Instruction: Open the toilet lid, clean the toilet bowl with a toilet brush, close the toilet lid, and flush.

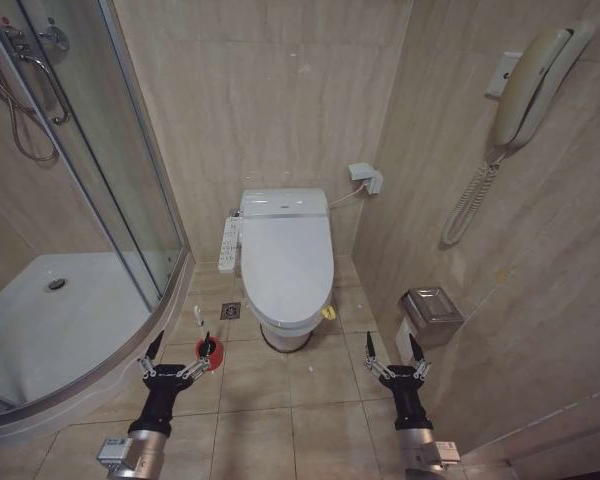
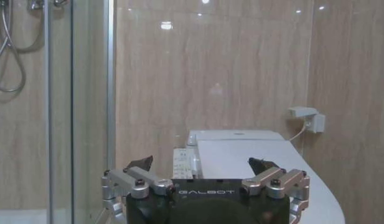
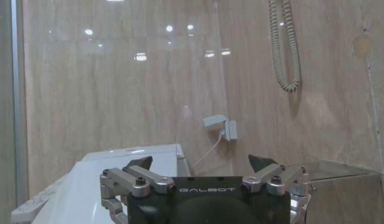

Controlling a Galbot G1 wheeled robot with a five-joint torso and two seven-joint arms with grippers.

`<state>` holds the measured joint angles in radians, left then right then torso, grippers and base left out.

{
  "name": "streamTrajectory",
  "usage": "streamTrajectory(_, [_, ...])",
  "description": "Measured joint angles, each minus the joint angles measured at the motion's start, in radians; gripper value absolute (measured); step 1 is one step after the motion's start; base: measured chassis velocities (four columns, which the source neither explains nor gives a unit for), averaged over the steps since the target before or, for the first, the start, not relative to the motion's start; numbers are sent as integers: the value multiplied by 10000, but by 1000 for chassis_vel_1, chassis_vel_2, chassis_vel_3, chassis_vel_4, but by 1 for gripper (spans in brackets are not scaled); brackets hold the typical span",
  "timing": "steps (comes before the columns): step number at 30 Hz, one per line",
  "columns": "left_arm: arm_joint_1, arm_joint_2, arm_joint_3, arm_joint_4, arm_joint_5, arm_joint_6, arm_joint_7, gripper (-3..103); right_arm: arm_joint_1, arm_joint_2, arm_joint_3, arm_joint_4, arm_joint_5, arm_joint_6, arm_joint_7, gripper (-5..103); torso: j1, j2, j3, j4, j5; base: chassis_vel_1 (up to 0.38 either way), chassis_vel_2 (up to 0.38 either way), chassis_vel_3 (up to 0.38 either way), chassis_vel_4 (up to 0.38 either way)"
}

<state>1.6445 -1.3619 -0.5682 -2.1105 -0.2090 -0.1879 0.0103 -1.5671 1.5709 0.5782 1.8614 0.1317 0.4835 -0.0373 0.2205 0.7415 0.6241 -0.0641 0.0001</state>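
Observation:
The toilet lid [image 1: 286, 260] is down, a smooth white oval covering the toilet bowl [image 1: 285, 333], whose base shows beneath its front; the bowl's inside is hidden. The lid [image 2: 260, 172] also shows in the left wrist view, and the lid [image 3: 117, 182] in the right wrist view. The toilet brush [image 1: 206, 349] stands in its small red cup holder on the floor left of the bowl. My left gripper [image 1: 178, 351] hangs open just left of the brush, short of the toilet. My right gripper [image 1: 392, 350] is open to the right of the bowl's front. Both hold nothing.
A long white button panel [image 1: 228, 246] sits on the toilet's left side. The glass shower enclosure [image 1: 100, 200] and its white tray [image 1: 50, 320] fill the left. A metal paper holder [image 1: 432, 312] and a wall phone [image 1: 530, 85] are on the right wall. A floor drain [image 1: 230, 311] lies beside the bowl.

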Motion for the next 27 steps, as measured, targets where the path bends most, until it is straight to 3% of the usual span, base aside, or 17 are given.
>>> streamTrajectory(12, [-5,-78,63,64,81,-27,6,100,2,39,11,-10,-9,18,-67,100,0,0,0,0,0,0,0,0,0])
streamTrajectory(16, [-14,-93,64,131,80,-42,6,100,40,59,49,-46,37,227,-561,100,0,0,0,0,0,0,0,0,0])
streamTrajectory(27, [-28,-100,43,232,63,-52,11,100,71,74,69,-153,405,433,-1006,100,-3,1,-1,0,0,-31,29,34,-33])
